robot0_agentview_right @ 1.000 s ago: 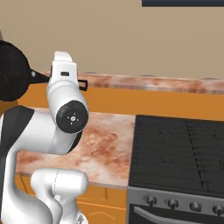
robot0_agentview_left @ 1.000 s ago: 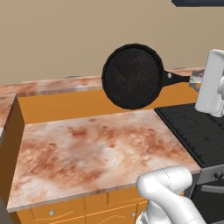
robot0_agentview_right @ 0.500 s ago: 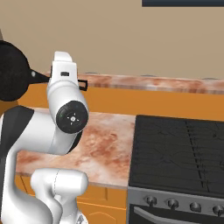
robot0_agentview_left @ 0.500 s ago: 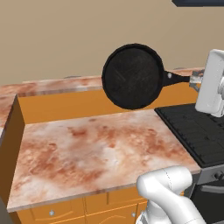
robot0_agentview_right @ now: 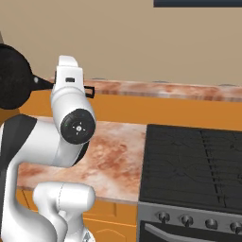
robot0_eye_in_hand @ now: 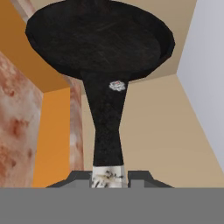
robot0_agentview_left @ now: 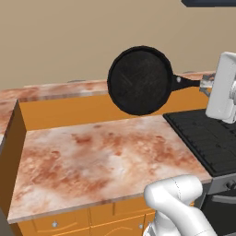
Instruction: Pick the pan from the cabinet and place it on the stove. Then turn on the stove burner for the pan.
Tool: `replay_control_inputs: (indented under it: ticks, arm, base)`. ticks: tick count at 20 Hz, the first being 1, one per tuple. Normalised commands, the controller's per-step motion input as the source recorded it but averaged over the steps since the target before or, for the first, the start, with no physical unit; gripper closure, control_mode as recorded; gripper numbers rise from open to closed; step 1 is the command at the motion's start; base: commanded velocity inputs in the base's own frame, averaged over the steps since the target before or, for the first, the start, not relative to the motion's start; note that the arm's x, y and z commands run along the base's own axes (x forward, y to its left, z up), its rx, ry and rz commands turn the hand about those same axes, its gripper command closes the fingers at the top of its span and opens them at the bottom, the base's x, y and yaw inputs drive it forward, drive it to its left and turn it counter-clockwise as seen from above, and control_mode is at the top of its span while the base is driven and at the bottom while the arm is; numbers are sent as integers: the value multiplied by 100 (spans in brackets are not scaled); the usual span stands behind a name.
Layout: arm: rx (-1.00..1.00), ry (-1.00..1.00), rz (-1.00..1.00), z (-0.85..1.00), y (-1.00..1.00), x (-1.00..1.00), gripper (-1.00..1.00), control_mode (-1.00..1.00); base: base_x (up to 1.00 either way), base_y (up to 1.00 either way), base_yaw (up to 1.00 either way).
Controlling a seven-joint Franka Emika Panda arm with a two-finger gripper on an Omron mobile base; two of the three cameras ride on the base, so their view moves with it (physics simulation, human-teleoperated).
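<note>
The round black pan (robot0_agentview_left: 139, 81) hangs tilted on edge in the air above the back of the countertop, its long handle (robot0_agentview_left: 186, 83) pointing right. My gripper (robot0_agentview_left: 206, 85) is shut on the end of that handle. In the hand view the handle (robot0_eye_in_hand: 107, 127) runs up from between my gripper (robot0_eye_in_hand: 109, 177) to the pan's bowl (robot0_eye_in_hand: 98, 37). In the right base view the pan (robot0_agentview_right: 12, 78) sits at the left edge, beyond my white hand. The black stove (robot0_agentview_left: 207, 138) lies low to the right of the pan, also the stove (robot0_agentview_right: 194, 160). The cabinet is under the countertop.
A reddish marbled countertop (robot0_agentview_left: 92, 156) spreads under and in front of the pan, with an orange wall panel (robot0_agentview_left: 69, 110) and a raised ledge behind. Stove knobs (robot0_agentview_right: 186, 220) line its grey front. Wooden drawers (robot0_agentview_left: 69, 222) sit under the counter. A dark hood (robot0_agentview_left: 209, 2) hangs above.
</note>
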Motion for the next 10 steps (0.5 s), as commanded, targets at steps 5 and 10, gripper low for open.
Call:
replay_control_inputs:
  ticks: [5, 10]
  arm:
    - [0, 0, 0, 0, 0, 0, 100, 100]
    - [0, 0, 0, 0, 0, 0, 100, 100]
  base:
    - [5, 1, 0]
    - [6, -11, 0]
